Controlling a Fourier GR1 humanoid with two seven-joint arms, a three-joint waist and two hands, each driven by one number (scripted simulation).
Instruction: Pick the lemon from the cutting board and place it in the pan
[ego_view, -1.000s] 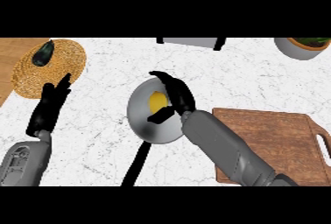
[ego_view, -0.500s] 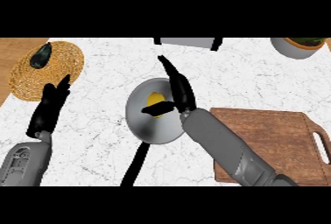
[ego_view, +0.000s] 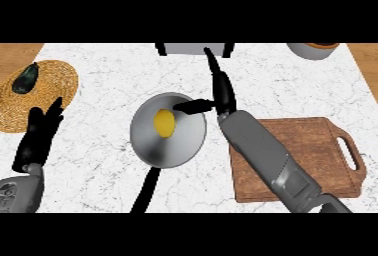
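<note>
Right hand (ego_view: 223, 97) has let go since half a second ago: fingers straight, thumb over right rim of the pan (ego_view: 177, 152). Lemon (ego_view: 164, 124) lies mid-pan. Best withdraw upward, clear of rim. Left hand (ego_view: 40, 132) rests open, left of pan.

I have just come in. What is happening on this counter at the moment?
The robot's job is to move a lemon from the cutting board to the pan, and the lemon already lies in the pan. The right hand is open beside the pan's right rim, fingers straight, thumb over the rim, holding nothing. The left hand rests open at the lower left, near a woven mat.
</note>
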